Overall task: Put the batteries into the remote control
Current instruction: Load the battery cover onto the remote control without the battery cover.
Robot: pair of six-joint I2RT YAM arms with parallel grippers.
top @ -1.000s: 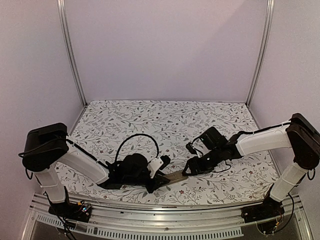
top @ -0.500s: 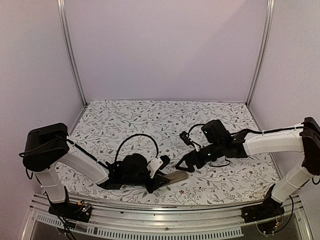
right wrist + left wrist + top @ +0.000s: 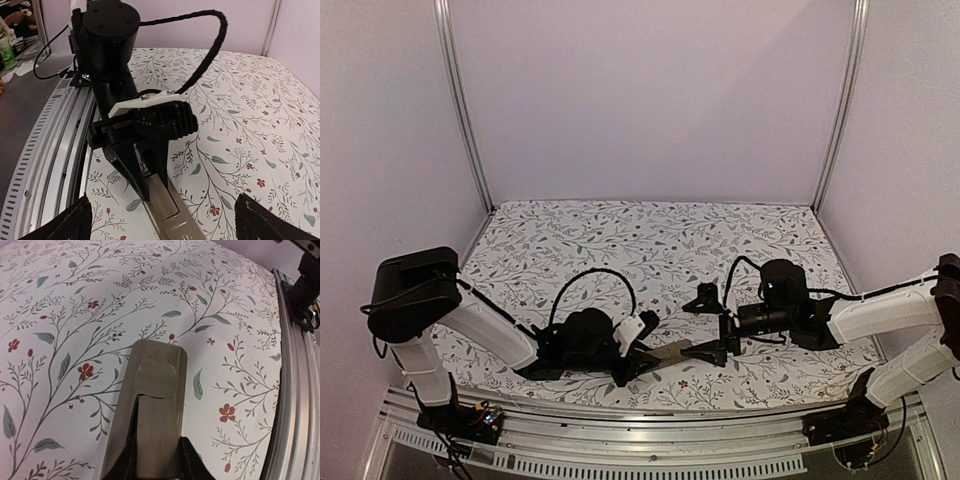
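Observation:
The remote control point(image 3: 672, 352) lies tan-grey back up on the flowered cloth near the front edge. My left gripper point(image 3: 642, 358) is shut on its near end. In the left wrist view its dark fingertips point(image 3: 191, 462) clamp the remote control point(image 3: 156, 372) on both sides. A cover piece point(image 3: 156, 435) sits over the recess with a dark slit along its left edge. My right gripper point(image 3: 696, 325) stands wide open just right of the remote's far end. In the right wrist view its fingers point(image 3: 50, 222) flank the remote control point(image 3: 172, 212) without touching it. The batteries are out of view.
A ribbed aluminium rail point(image 3: 620, 440) runs along the table's near edge, close beside the remote point(image 3: 295, 390). The left arm's black cable point(image 3: 595, 280) loops above its wrist. Purple walls and metal posts point(image 3: 460, 100) close in the back and sides.
My right gripper has opened wide, risen and drawn back to the right of the remote's end. The left gripper and the remote have stayed put.

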